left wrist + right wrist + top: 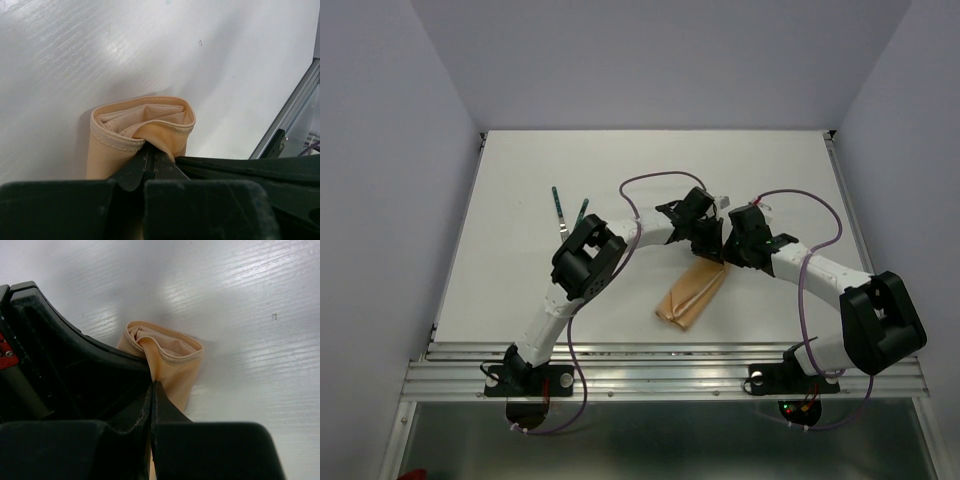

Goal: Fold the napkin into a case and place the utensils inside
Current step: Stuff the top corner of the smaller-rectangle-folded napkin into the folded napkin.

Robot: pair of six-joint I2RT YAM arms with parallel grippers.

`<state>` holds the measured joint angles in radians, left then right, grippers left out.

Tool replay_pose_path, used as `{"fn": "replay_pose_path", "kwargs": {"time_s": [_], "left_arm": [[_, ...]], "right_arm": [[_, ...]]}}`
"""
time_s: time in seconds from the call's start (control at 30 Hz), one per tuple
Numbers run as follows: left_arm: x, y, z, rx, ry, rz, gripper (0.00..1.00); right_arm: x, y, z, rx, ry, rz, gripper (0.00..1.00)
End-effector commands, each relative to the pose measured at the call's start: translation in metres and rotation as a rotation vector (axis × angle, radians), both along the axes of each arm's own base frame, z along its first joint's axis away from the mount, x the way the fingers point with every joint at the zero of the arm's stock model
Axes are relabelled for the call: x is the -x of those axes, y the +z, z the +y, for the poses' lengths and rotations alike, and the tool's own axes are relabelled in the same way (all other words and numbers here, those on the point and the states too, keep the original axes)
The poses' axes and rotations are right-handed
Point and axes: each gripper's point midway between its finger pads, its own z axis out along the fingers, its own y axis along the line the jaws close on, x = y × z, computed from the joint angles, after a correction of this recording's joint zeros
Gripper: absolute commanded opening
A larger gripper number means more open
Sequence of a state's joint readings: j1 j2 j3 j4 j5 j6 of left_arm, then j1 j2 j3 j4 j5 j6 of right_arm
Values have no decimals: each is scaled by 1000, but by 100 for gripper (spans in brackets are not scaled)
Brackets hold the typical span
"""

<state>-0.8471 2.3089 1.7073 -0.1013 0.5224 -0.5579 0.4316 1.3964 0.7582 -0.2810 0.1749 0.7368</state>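
Top external view, looking down: peach-tan case (692,293) lying flat on the white table (770,180), narrow and angled, a bit toward the near edge, with two green-handled utensils (558,205) well off to its left, bare on the table and partly tucked behind the left arm (588,262). Left wrist cam: left gripper (149,150) clamped tight on the hemmed lip of the case's open mouth, mouth gaping a little with folded layers inside. Right wrist cam, same deal: right gripper (152,385) pinched closed on the cloth edge of that mouth, other claw's black body right beside it.
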Motion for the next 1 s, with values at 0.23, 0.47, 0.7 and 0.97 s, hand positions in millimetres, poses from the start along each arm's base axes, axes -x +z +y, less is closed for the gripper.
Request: {"fn": "replay_pose_path", "kwargs": {"time_s": [0.23,0.47,0.7,0.97], "left_arm": [[-16,37,-10,81,101,-82,0],[3,65,6,107,59,-93,0],[19,55,15,89,31,-48,0],[25,41,31,21,35,-52,0]], "right_arm": [[-6,6,5,-9,14,-15,1],[-5,3,1,1,-11,-17,1],[-5,1,1,2,-18,-12,1],[-6,1,1,3,-18,-13,1]]}}
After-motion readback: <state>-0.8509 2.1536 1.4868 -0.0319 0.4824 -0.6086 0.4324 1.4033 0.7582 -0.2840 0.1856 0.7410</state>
